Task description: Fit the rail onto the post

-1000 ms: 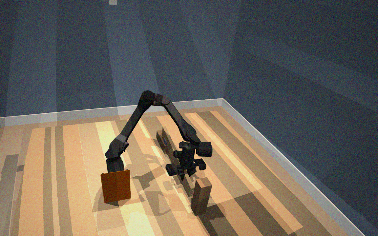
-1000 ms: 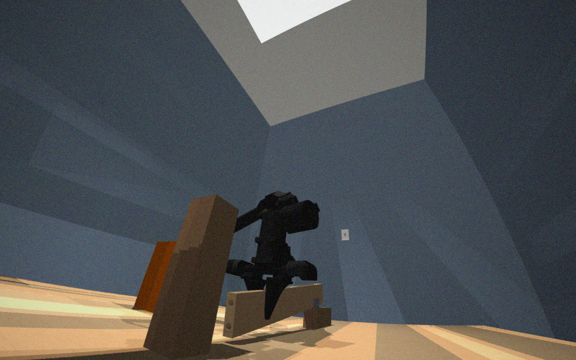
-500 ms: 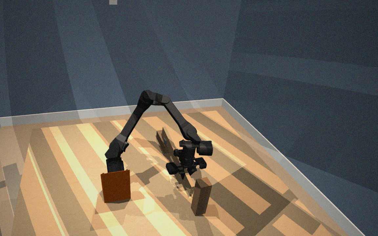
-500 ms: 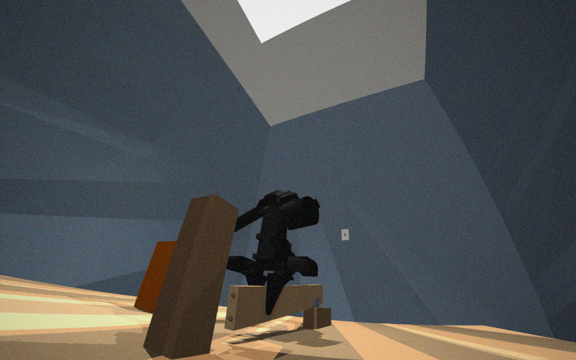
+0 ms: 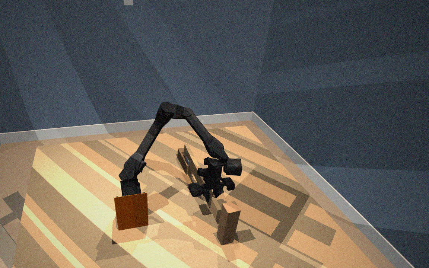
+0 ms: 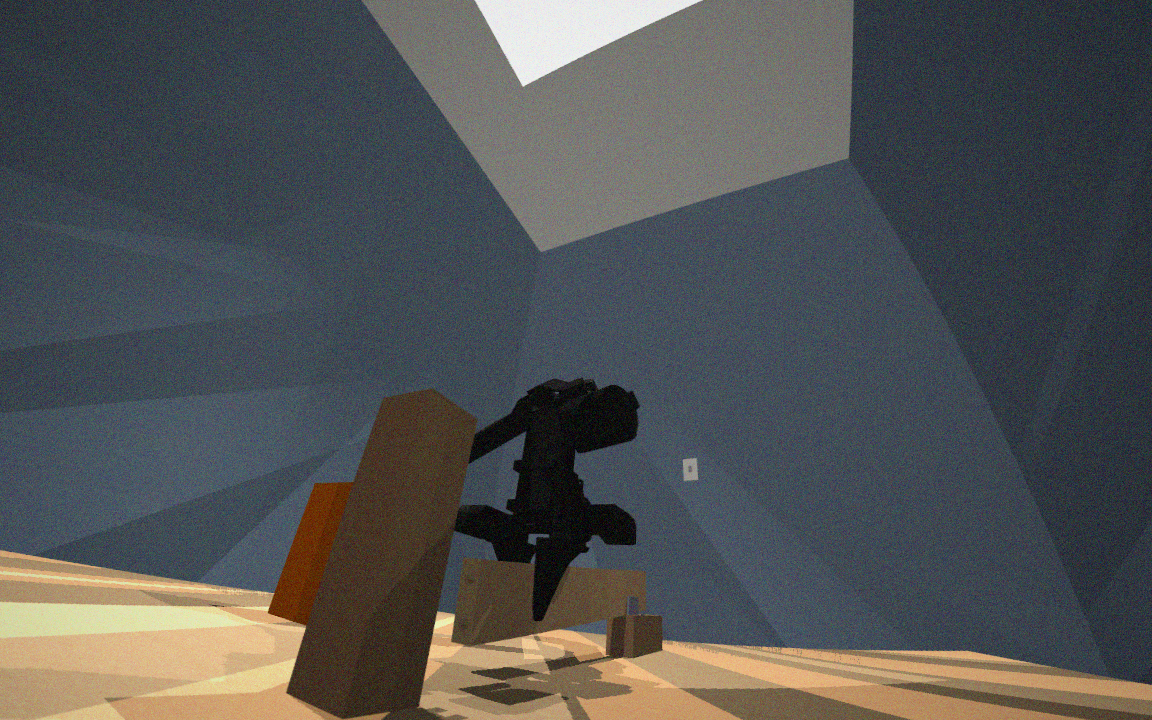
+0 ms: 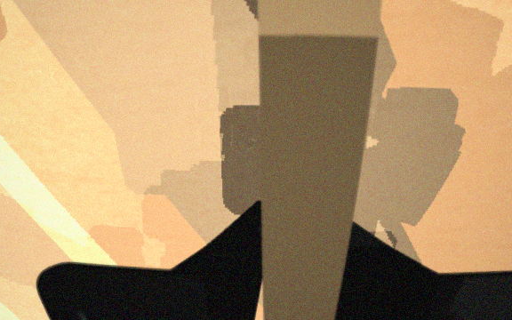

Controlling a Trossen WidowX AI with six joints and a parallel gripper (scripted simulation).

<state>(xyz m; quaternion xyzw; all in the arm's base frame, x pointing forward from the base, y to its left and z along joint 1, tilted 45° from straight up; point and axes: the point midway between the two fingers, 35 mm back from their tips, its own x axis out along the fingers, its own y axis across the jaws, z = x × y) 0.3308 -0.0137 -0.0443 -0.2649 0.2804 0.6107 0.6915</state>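
Gripper point(image 5: 213, 198) point(image 6: 533, 591) point(image 7: 290, 211) was found pinching the long wooden rail point(image 5: 215, 210) point(image 6: 598, 591) point(image 7: 318, 133), one finger against each side face. In the top view, the grip was on the part of the rail toward the post. The rail extended from the footboard block point(image 5: 182, 161) point(image 6: 635, 634), on the side toward the bench's far edge, to just beside the wooden post point(image 5: 228, 226) point(image 6: 383, 555), on the side toward the near edge. The rail's near end was observed raised off the bench point(image 5: 76, 200) and apart from the post. Its far end was at the bracket point(image 5: 186, 160) point(image 6: 632, 606) on the block; exact seating could not be determined. The post stood upright; its pegs were hidden from the cameras. An orange-brown panel point(image 5: 131, 211) point(image 6: 311, 546) stood by the arm's base, farther toward the bench's left edge in the top view than the post.
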